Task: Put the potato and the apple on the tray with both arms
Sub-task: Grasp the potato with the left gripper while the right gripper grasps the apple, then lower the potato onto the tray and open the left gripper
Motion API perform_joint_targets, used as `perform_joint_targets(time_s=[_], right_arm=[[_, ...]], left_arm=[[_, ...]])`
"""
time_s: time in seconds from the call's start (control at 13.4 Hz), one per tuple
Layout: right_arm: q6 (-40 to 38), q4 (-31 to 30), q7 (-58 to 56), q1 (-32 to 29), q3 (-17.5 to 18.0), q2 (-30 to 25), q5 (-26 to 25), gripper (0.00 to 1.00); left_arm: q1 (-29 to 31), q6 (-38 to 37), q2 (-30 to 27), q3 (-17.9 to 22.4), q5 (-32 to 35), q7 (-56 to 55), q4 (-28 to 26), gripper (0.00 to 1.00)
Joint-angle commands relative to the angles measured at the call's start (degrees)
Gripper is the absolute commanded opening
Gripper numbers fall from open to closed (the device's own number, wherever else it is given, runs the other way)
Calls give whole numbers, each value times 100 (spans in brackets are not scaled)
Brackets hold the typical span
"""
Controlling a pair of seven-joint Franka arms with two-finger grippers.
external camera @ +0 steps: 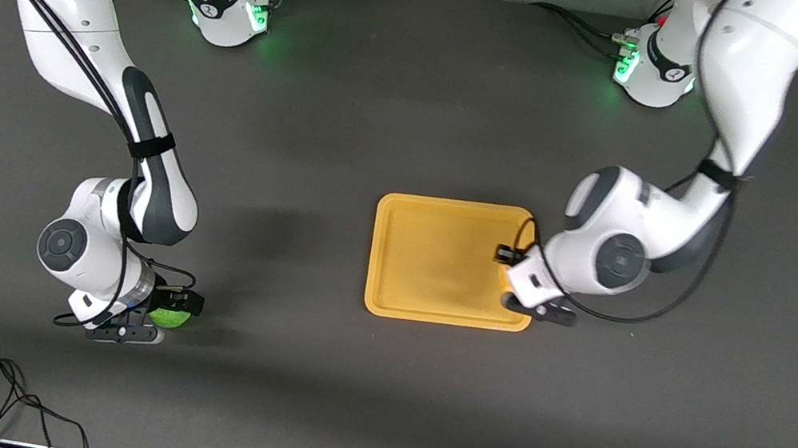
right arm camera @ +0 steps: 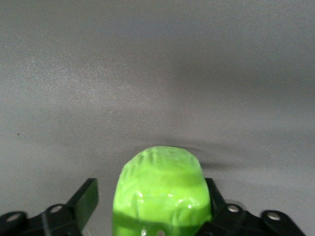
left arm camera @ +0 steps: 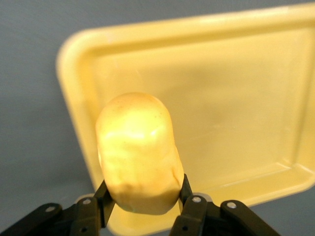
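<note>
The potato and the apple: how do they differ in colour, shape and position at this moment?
The potato is yellow-orange; the apple is bright green. The potato is oval and smooth; the apple is rounder, with textured skin. The left gripper holds the potato over the tray; the right gripper is closing on the apple away from it. Both sit between gripper fingers.

Yellow tray (external camera: 433,262) seen at table centre, left gripper (external camera: 512,275) at its 3 o'clock edge, green apple (external camera: 168,317) seen at the right gripper (external camera: 160,318), tray's 8 o'clock

Left gripper (left arm camera: 142,201) clamped (low, wrist bent), right gripper (right arm camera: 147,206) closing
</note>
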Motion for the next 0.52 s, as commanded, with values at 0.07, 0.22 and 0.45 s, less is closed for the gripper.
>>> perform_joint_targets(time_s=[0.07,0.22,0.45], right_arm=[[38,-19,-21,26,-31,-153,32,39],[-276,8,-21,34,-49,-503,32,38],[-1548,357,-21,35,-58,-1267,23,38]], left_arm=[[-41,199,-28,83,-56,-8,-313,24],[-58,146,-2,92,-47,-8,-357,38],[-32,111,-1,92,-39,-8,-357,82]])
